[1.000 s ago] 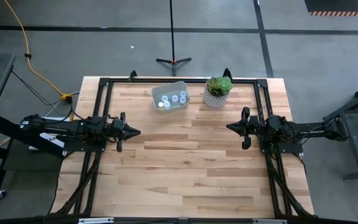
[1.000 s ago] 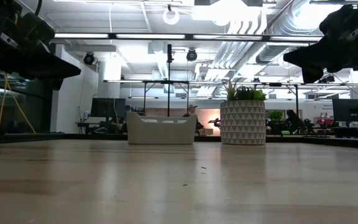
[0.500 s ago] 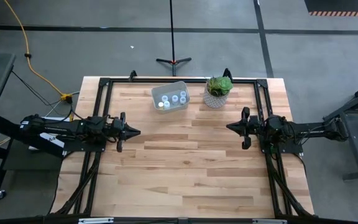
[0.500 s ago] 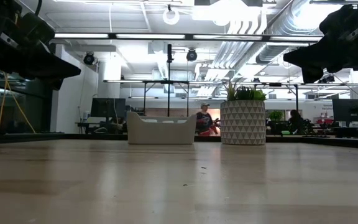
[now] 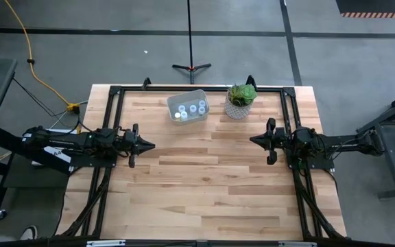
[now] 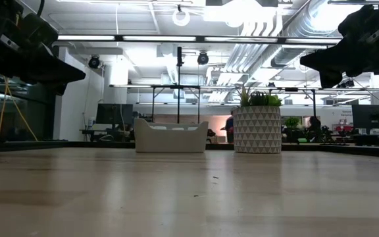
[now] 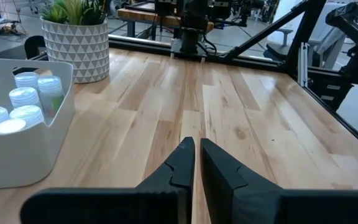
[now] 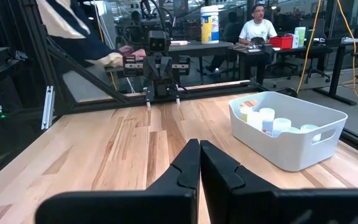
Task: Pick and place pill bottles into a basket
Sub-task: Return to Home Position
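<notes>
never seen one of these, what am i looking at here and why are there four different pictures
This is a two-armed robot at a wooden table. One picture looks straight down from above, one looks level across the tabletop, and two come from cameras on the wrists, looking past each arm's own fingers. The left hand and right hand hover over bare wood, the left slightly open and the right shut, holding nothing. Near the far edge stands a small pale basket with the white pill bottles inside, and beside it a potted plant.
</notes>
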Available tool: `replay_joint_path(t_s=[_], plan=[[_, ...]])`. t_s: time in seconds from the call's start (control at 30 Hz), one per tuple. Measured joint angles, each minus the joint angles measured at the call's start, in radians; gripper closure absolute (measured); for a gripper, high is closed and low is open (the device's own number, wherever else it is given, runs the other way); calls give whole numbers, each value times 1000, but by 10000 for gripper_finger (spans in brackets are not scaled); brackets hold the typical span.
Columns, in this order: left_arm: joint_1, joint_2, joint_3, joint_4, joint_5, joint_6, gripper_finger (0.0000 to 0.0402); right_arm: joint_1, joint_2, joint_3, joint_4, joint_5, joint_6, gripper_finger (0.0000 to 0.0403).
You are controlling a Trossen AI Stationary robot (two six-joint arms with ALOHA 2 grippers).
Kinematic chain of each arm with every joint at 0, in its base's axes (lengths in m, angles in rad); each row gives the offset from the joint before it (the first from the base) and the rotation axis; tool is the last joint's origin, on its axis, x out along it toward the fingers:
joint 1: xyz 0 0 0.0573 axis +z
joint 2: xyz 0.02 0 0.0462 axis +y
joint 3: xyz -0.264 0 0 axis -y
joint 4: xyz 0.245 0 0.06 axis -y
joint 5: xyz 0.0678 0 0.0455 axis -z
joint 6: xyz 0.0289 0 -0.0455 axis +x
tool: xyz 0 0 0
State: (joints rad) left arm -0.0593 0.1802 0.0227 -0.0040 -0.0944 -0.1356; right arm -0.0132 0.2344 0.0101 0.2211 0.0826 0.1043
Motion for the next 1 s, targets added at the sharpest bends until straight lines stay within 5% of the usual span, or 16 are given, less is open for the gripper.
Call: replay_joint_path(t_s=[1.0], plan=[[0, 0, 0, 0, 0, 0, 341, 0, 0, 0, 0, 0, 0, 400]])
